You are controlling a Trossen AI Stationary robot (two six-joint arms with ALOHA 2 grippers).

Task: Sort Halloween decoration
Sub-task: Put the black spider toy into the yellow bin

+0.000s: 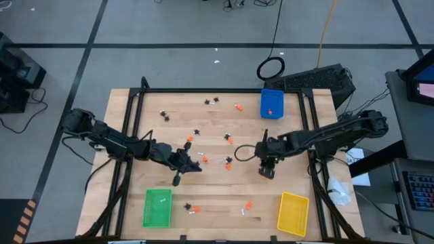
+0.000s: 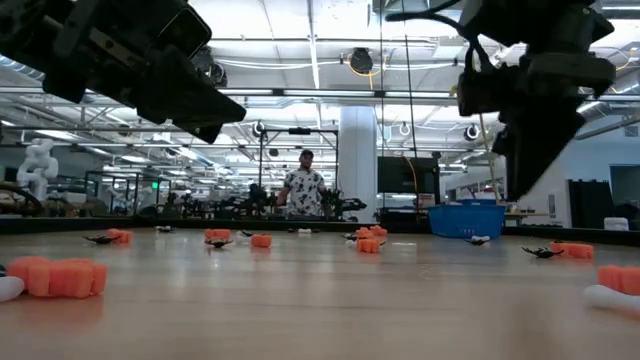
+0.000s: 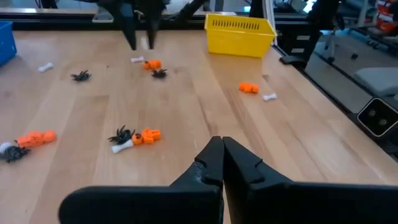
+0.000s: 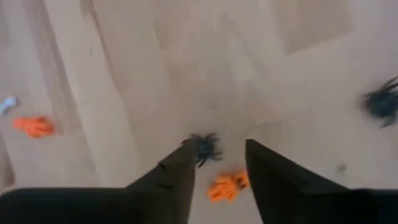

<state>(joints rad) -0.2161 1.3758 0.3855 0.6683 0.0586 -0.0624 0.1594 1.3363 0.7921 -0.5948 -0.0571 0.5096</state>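
No readable text, label, brand, number or sign anywhere, whether on trays, table, arms or room.

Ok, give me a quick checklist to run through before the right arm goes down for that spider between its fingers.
1. Right gripper open: ok, its fingers stand apart in the right wrist view.
2. Black spider lined up: not ok, it sits against one finger, not centred.
3. Nothing else in the gap: not ok, an orange lump lies between the fingers too.
4. Right gripper empty: ok, nothing is held.
5. Left gripper out of the way: ok, it is shut and hangs left of the table's middle, apart from the right arm.
6. Trays ready: ok, the blue tray, yellow tray and green tray all stand on the table.
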